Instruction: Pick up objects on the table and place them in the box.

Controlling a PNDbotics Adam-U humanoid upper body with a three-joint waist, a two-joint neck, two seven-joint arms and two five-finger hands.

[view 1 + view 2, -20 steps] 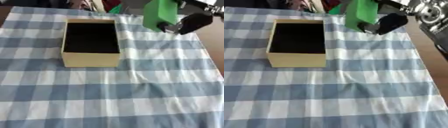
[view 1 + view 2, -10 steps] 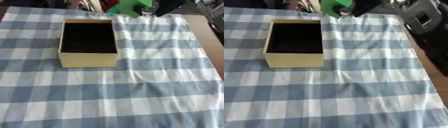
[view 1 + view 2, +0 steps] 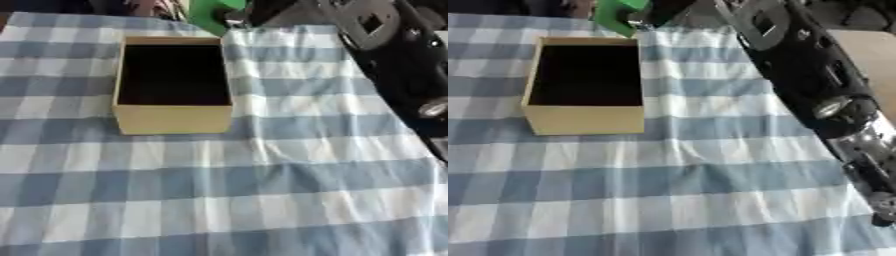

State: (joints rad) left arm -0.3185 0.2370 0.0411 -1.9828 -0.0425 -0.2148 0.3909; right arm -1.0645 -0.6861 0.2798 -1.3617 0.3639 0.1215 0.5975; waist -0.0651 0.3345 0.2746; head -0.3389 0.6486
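Soft, even light; both views blurred, the box (image 3: 173,82) interior deep in shadow.

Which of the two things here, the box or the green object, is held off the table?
The green object, carried in the right hand; the box rests on the cloth.

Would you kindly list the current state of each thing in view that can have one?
Tan cardboard box: open-topped, upright on the cloth, inside dark, nothing visible in it.
Green object: held in the air beyond the box's far right corner, not yet in the box.
Right hand: closed on the green object, arm stretched across the right side.
Blue and white checked tablecloth: spread over the table, slightly wrinkled.
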